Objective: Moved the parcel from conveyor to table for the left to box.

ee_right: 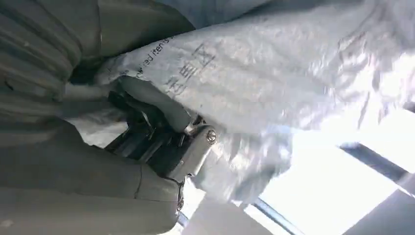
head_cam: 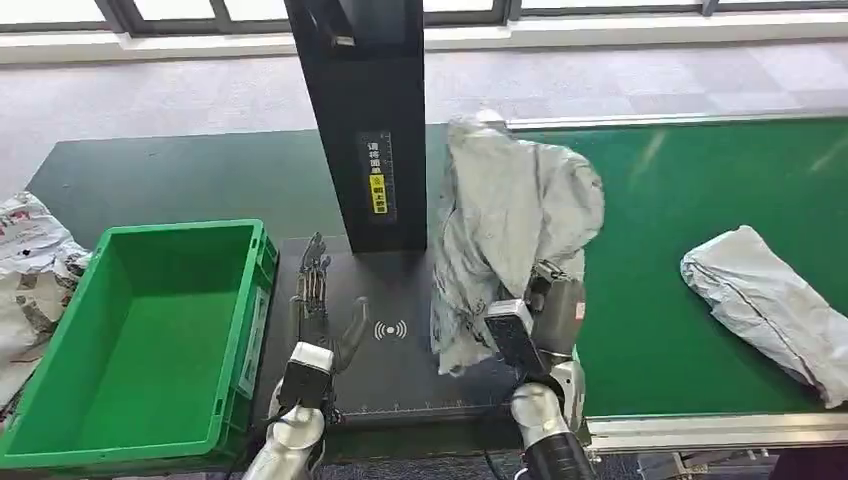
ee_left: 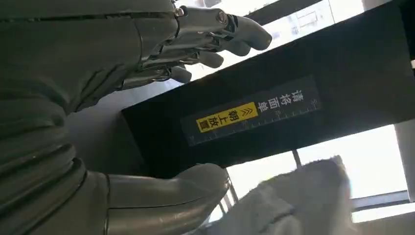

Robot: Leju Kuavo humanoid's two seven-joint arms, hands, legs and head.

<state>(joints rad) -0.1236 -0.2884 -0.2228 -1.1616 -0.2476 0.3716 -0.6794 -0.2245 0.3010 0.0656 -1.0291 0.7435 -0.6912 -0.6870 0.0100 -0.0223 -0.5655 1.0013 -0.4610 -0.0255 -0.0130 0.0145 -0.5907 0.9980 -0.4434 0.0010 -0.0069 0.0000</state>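
1. Right hand [head_cam: 545, 300] grips the crumpled grey plastic parcel bag [head_cam: 510, 215], its fingers [ee_right: 193, 142] closed into the folds of the plastic, as the right wrist view shows close up.
2. That bag hangs lifted, draped above the hand, over the seam between the black scanning plate [head_cam: 400, 345] and the green conveyor belt [head_cam: 680, 200]; seen from the head view it sits at about 1 o'clock from the plate's middle.
3. Left hand [head_cam: 318, 310] holds nothing: its fingers [ee_left: 215, 29] are stretched out and apart from the thumb [ee_left: 186, 188], above the plate's 9 o'clock side.
4. Just beside the left hand, at 9 o'clock, stands the green plastic crate [head_cam: 150, 330], touching the plate's edge.
5. At 12 o'clock from the plate rises a black upright scanner column [head_cam: 365, 120] with a yellow label [head_cam: 378, 195] of printed characters; the left wrist view shows the same label [ee_left: 226, 117].
6. A second grey plastic parcel bag [head_cam: 770, 305] lies flat on the belt at 3 o'clock, well apart from the held one.
7. More printed grey bags [head_cam: 30, 260] are heaped at 9 o'clock beyond the crate.
8. Both the plate and the crate rest on a dark table [head_cam: 180, 180].
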